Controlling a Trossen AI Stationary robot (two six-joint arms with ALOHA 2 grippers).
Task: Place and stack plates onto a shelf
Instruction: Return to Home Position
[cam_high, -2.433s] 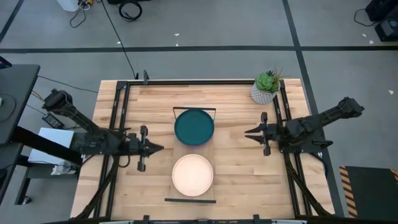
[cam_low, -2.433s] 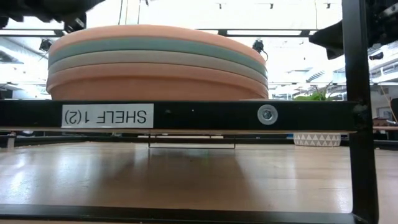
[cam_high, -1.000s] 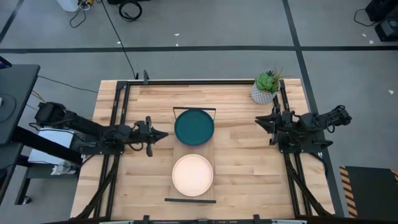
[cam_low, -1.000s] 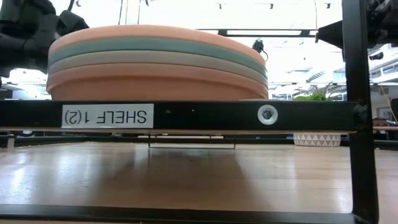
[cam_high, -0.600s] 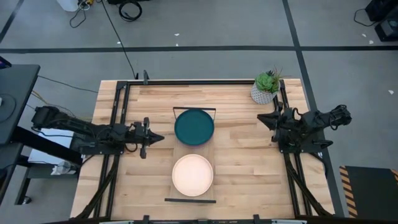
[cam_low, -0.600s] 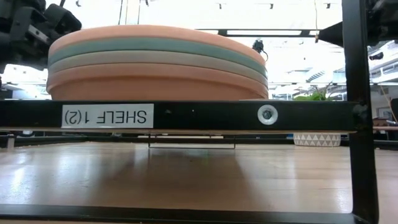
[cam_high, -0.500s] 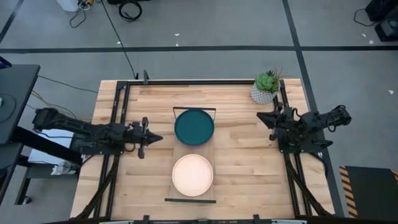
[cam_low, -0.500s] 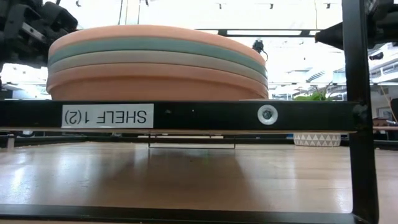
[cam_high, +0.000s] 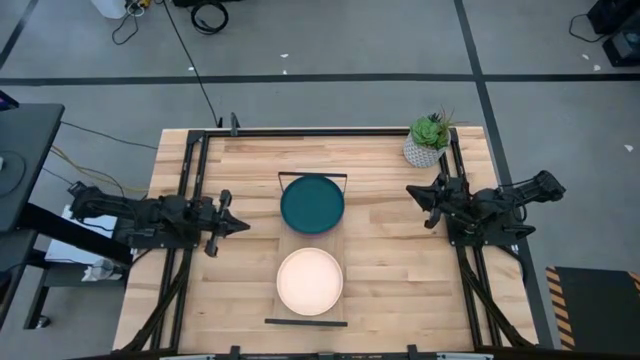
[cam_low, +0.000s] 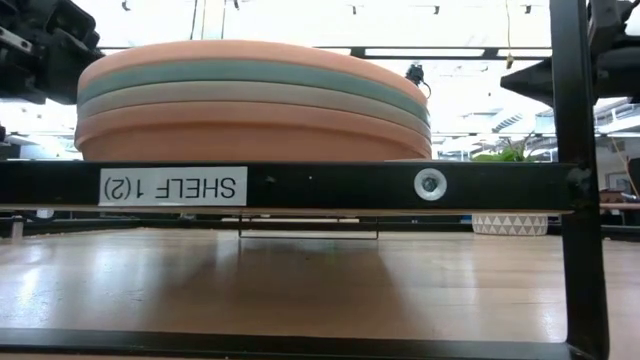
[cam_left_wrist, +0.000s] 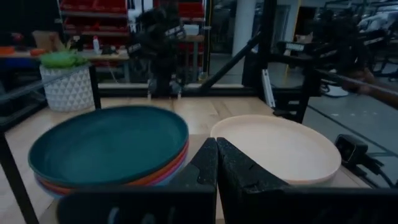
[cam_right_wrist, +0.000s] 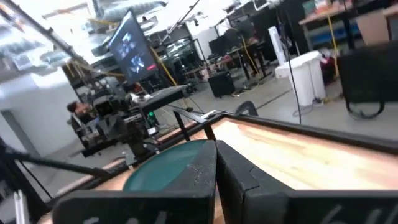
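centrally on the table, the shelf carries two stacks of round matte plates. a teal-topped stack sits at the end nearer the potted plant, with orange and magenta rims showing beneath it in the left wrist view, and a cream-topped stack sits at the other end, four layers deep in the low view. the left gripper and right gripper hang on either side of the shelf, apart from the plates, each with fingers pressed together.

— Where's the left claw?
— Well above the table on the left side, arm stretched out nearly flat, tip pointing inward, jaws pressed together.
— And the right claw?
— Opposite, on the right side, pointing inward, jaws likewise closed.
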